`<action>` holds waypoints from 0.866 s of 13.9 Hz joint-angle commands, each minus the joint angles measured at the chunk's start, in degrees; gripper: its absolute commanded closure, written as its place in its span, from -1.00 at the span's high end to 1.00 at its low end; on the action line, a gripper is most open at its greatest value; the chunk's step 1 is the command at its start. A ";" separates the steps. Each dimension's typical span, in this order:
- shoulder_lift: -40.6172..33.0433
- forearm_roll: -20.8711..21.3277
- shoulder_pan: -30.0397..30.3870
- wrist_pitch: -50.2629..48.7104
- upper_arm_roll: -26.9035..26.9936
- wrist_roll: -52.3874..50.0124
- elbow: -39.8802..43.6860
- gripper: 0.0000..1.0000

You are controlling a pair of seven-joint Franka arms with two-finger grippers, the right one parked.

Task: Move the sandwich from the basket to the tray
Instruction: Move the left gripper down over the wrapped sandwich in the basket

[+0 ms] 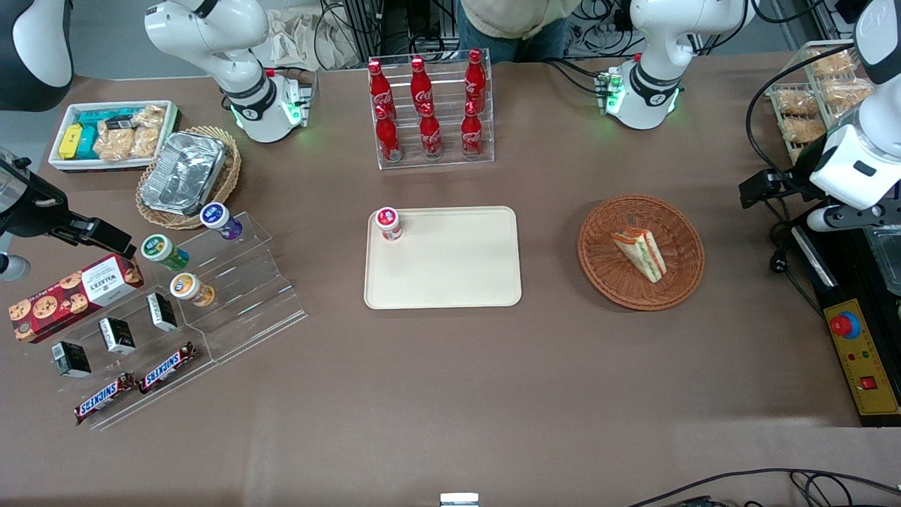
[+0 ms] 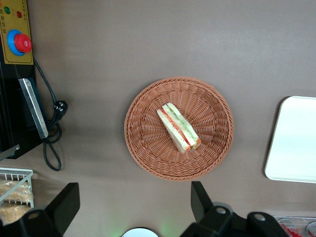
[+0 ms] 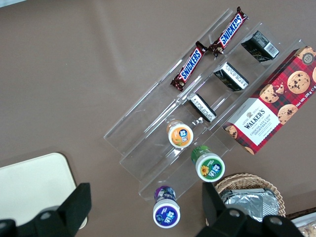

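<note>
Wicker basket [image 2: 178, 129] on the desk [image 1: 450, 380] cradles the sandwich [image 2: 178, 127]. Nearby sits the tray [image 1: 450, 264]. Left pincer [image 2: 133, 205] hovers above, released, fingers spread.

Woven wicker basket [image 2: 148, 148], smooth matt, seemingly plastic tray [image 1: 450, 282], matt brown table [image 1: 493, 394].

The brown table [image 1: 493, 394] carries the tray [image 1: 450, 274] and basket [image 1: 605, 274].

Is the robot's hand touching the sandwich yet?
Apart. The left wrist view shows the hand open, with bare table and basket rim between it and the sandwich.
</note>
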 commanded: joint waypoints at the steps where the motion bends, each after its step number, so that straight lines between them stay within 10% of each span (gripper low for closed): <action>1: 0.13 0.50 -0.52 -0.90 0.06 -0.88 1.34 1.00; 7: -0.31 2.25 -0.52 -2.13 0.06 -0.96 -0.32 1.00; 12: -9.09 1.73 -0.52 6.01 0.06 -3.68 -17.09 1.00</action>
